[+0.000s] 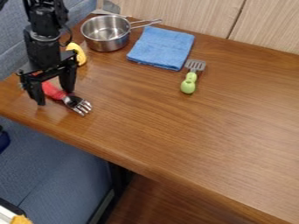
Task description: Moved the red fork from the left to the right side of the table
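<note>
One table (234, 144) is seen, set against a wood wall (181, 13). At its left end, in the upper left of the frame, one black arm (43, 50) is hung over the wood, and its one gripper (53, 91) is pointed down. The gripper's two fingers are held well apart, and between them the red handle of the one fork (77, 104) is seen. The fork is laid at a slant near the table's left front edge, with its metal tines turned to the lower right.

Behind the gripper, one yellow thing (78, 54) is partly hidden by the arm. Above it one steel pot (107, 41) is set upright, its handle pointed right, towards the one blue cloth (162, 47). The cloth is spread flat in the upper middle of the frame. Near its lower right corner one spatula (189, 83) is laid, its slotted head up the frame and its green handle down. In the lower left, blue seating (55, 175) is seen beside the table.
</note>
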`<state>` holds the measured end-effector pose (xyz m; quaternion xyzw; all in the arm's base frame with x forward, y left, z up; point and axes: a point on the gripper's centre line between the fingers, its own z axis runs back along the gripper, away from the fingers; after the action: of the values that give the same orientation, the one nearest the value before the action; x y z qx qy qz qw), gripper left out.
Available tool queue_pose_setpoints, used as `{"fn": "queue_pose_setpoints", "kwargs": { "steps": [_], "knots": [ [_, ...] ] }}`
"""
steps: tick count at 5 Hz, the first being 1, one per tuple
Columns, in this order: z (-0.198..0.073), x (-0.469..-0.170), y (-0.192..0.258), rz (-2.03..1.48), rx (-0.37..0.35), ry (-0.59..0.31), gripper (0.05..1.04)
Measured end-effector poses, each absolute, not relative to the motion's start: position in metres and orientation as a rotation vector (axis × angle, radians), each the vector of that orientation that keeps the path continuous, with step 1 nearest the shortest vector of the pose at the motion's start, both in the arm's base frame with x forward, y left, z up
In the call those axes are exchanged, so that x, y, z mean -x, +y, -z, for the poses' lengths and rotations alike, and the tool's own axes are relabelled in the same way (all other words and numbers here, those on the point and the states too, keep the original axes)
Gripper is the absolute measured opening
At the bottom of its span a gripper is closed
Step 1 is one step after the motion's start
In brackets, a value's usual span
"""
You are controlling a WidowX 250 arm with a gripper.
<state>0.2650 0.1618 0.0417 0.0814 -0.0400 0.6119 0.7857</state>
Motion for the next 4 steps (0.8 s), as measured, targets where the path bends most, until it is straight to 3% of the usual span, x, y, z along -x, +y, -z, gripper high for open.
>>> {"fn": "queue_pose_setpoints", "kwargs": {
  "steps": [2, 3, 4],
  "knots": [
    [-0.0381, -0.2724, 0.1605, -1.292, -0.180, -0.168, 0.388],
    [-0.0385, -0.2706, 0.1589, -1.292, -0.190, -0.174, 0.311],
    [-0.0388, -0.2700, 0.1559, -1.289, -0.172, -0.177, 0.311]
  ]
}}
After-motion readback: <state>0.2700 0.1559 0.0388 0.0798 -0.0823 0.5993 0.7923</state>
